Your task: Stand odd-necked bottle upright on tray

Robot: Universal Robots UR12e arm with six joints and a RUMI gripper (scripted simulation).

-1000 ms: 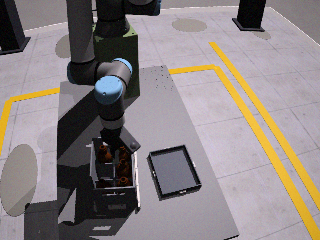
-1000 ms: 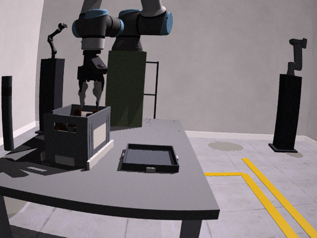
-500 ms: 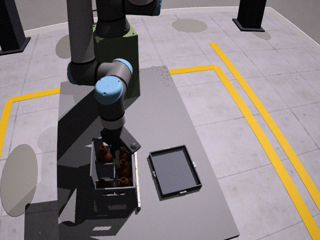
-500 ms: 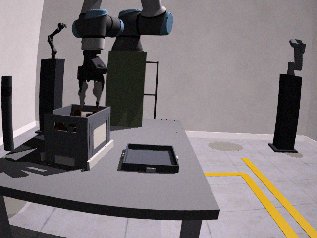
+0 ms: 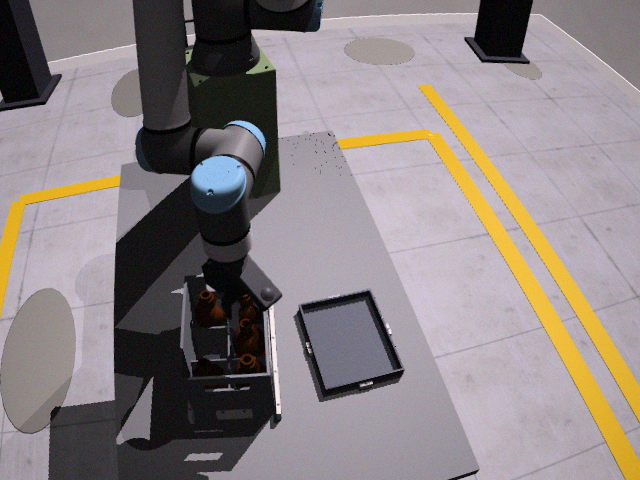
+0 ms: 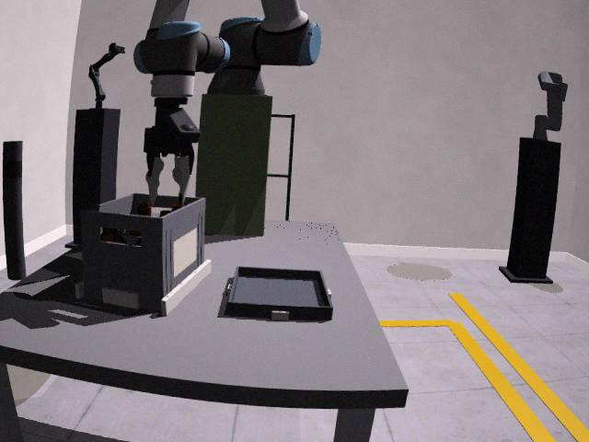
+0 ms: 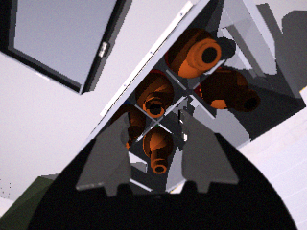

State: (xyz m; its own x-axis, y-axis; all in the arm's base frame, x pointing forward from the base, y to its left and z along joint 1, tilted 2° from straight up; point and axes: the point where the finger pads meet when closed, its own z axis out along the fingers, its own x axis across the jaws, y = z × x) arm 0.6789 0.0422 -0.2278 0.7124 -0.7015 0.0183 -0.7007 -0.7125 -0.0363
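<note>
A dark grey crate (image 5: 227, 341) stands on the table's near left and holds several brown bottles (image 5: 247, 334) in divided cells. It also shows in the side view (image 6: 143, 251). My gripper (image 6: 166, 194) hangs straight down over the crate's far end, with its fingertips at about rim height. In the wrist view the gripper (image 7: 153, 116) is partly open with nothing between the fingers. One brown bottle (image 7: 158, 150) lies below the gap, and another is half hidden behind the left finger. The black tray (image 5: 348, 341) lies empty to the right of the crate.
A pale strip (image 6: 185, 285) runs along the crate's side that faces the tray (image 6: 278, 292). The green robot pedestal (image 6: 233, 161) stands at the table's far end. Black posts stand on the floor around the table.
</note>
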